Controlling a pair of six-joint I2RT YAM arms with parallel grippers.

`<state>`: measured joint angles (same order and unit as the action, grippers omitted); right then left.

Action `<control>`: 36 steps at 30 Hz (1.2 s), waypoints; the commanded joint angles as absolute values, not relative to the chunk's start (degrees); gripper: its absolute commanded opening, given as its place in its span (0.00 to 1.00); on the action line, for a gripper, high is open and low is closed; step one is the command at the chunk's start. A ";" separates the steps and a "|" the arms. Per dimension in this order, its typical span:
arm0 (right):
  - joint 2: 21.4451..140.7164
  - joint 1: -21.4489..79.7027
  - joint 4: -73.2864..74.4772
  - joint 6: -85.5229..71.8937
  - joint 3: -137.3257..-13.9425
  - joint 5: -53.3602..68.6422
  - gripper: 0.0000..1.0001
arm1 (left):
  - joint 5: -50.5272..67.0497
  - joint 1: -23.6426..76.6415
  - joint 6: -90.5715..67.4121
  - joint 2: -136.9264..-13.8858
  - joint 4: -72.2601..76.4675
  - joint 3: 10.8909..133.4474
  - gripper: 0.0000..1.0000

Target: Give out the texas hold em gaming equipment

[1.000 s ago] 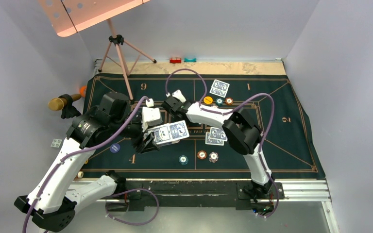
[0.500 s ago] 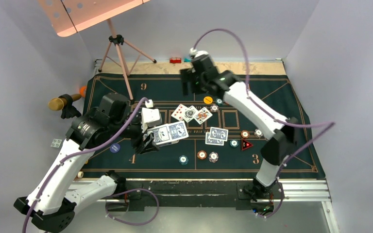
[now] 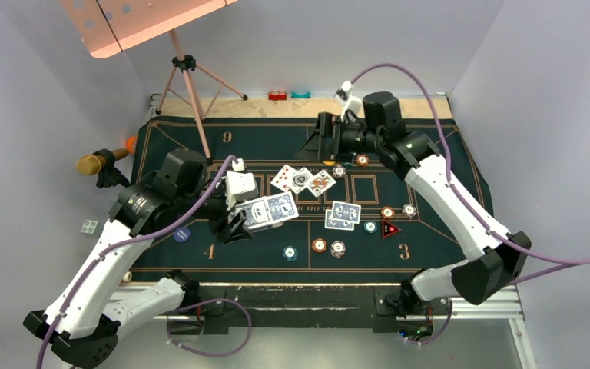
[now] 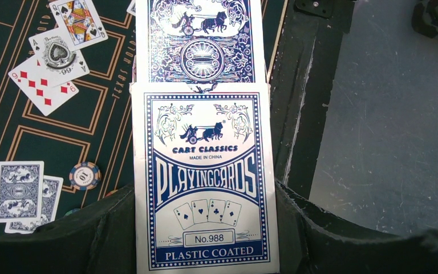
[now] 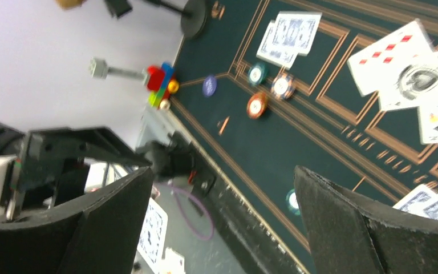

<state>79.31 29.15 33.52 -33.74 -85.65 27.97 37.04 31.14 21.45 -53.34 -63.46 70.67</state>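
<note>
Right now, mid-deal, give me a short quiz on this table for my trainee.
1. True or false: the right pincer is open and holds nothing.
2. The left pincer grips: A) a poker chip, B) the card box, C) a yellow disc?
3. How many face-up cards lie on the felt mat?
Key: 1 true; 2 B; 3 three.
</note>
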 commanded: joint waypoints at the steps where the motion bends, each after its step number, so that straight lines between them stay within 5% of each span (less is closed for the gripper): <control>1: 77.07 29.64 28.05 -37.59 -80.01 42.03 0.99 | 37.62 30.77 19.50 -52.92 -59.57 70.22 0.00; 26: 75.07 39.17 20.30 -43.98 -69.36 46.98 0.98 | 38.06 30.82 17.39 -55.25 -57.37 72.67 0.00; 36: 75.29 39.12 19.76 -45.51 -69.21 47.30 0.61 | 37.99 30.77 17.56 -55.02 -57.88 73.19 0.00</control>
<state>75.68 39.16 21.71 -44.66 -69.12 46.11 37.01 31.14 18.35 -55.72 -59.46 70.28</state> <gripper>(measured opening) 0.646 0.707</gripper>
